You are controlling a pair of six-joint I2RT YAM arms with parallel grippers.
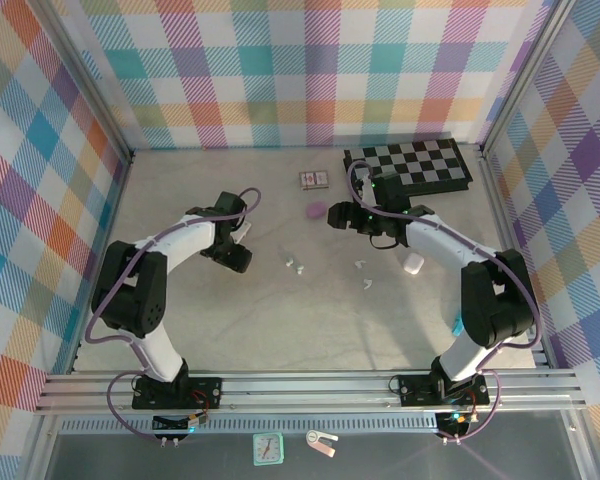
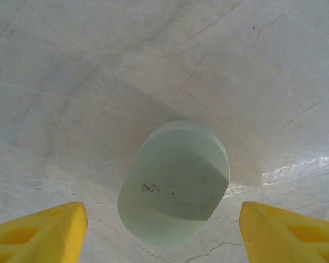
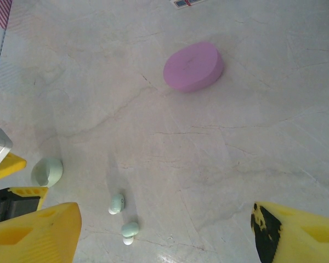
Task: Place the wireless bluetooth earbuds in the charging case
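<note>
Four tiny pale earbuds (image 1: pixel 296 267) lie loose on the table (image 1: pixel 230 330), in two pairs. One pair sits close together near the middle. The other pair (image 1: pixel 364 272) lies a little further apart, to the right of the first and just in front of the right arm. The right wrist view shows the middle pair (image 3: pixel 123 216) as pale mint buds lying just beside each other. All four rest on the bare surface, outside any case.

Two cases are plain to see, one pale green case (image 2: pixel 174 182) and one purple case (image 3: pixel 193 67). Both are smooth pebbles with no opening showing, so what they hold cannot be told. One white rounded object (image 1: pixel 412 265) lies beside the right forearm, too small to tell whether it is a third case.

The left gripper (image 2: pixel 162 211) has its yellow fingers (image 2: pixel 38 233) apart, straddling the pale green case with a gap of table on each side. The right gripper (image 3: pixel 165 213) is spread wide over bare table with nothing between its fingers. The middle pair of buds is close to one finger and the purple case lies well beyond.

In both wrist views the fingers are cut off by the bottom edge. One teal object (image 1: pixel 458 325) is mostly hidden behind the right arm. One checkerboard (image 1: pixel 408 167) and one small card box (image 1: pixel 313 180) lie at the far side.
</note>
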